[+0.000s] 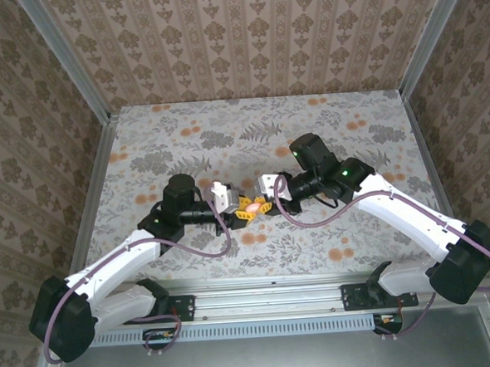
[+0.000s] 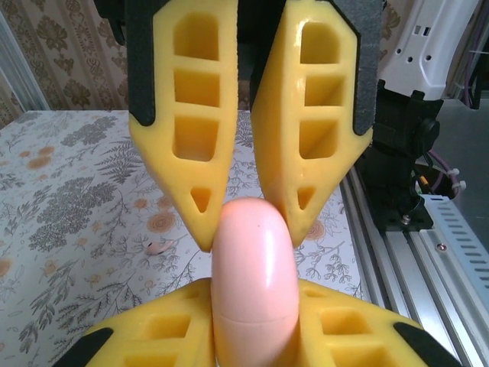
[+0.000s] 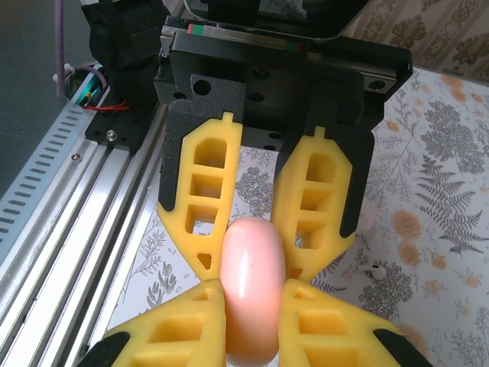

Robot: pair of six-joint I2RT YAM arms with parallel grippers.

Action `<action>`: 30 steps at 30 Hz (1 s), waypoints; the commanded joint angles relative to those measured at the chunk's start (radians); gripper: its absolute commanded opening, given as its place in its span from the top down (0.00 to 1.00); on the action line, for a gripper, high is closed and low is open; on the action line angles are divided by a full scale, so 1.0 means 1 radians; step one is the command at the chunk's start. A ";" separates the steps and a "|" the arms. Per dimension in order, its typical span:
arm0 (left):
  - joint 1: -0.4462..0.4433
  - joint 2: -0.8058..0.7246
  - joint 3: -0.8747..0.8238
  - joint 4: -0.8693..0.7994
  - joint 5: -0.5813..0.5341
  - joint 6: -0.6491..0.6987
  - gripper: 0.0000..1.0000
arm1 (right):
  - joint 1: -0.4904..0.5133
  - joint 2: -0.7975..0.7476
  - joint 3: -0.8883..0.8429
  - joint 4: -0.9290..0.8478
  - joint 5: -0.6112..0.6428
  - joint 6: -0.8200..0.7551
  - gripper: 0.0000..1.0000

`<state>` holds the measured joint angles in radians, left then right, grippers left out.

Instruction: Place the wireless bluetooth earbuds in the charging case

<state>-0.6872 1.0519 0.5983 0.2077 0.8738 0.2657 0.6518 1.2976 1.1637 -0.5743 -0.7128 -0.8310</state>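
Floral table [image 1: 225, 135]; case [image 2: 252, 283] tight between fingers [image 2: 153, 336]

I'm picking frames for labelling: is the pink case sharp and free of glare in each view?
Top external: the pink case is tiny and evenly lit, with no fine detail. Left wrist: it is close and fairly sharp, with only a soft highlight. Right wrist: it is slightly soft with a faint sheen, edges clear.
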 commanded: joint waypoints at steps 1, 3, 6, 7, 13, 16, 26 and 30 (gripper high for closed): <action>-0.007 -0.007 0.029 -0.021 0.010 0.007 0.74 | 0.004 -0.010 0.027 0.019 -0.028 0.002 0.83; -0.009 -0.010 0.025 -0.021 0.003 0.009 0.64 | 0.000 -0.014 0.025 0.027 -0.030 0.009 0.83; -0.010 -0.014 0.023 -0.024 0.000 0.012 0.61 | -0.001 -0.017 0.025 0.029 -0.034 0.013 0.83; -0.011 -0.015 0.023 -0.024 -0.002 0.012 0.62 | -0.001 -0.017 0.025 0.029 -0.035 0.013 0.83; -0.011 -0.015 0.025 -0.031 -0.005 0.016 0.78 | -0.003 -0.021 0.025 0.029 -0.036 0.017 0.83; -0.011 -0.017 0.027 -0.039 -0.010 0.023 0.81 | -0.004 -0.023 0.023 0.034 -0.032 0.025 0.82; -0.012 -0.024 0.027 -0.016 -0.014 0.006 0.81 | -0.004 -0.026 -0.002 0.093 0.011 0.067 0.61; -0.012 -0.034 0.026 -0.017 -0.018 0.003 0.81 | -0.007 -0.025 -0.002 0.093 0.045 0.073 0.61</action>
<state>-0.6941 1.0424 0.5999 0.1928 0.8410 0.2760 0.6479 1.2957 1.1637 -0.5190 -0.7033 -0.7773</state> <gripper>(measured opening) 0.202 0.391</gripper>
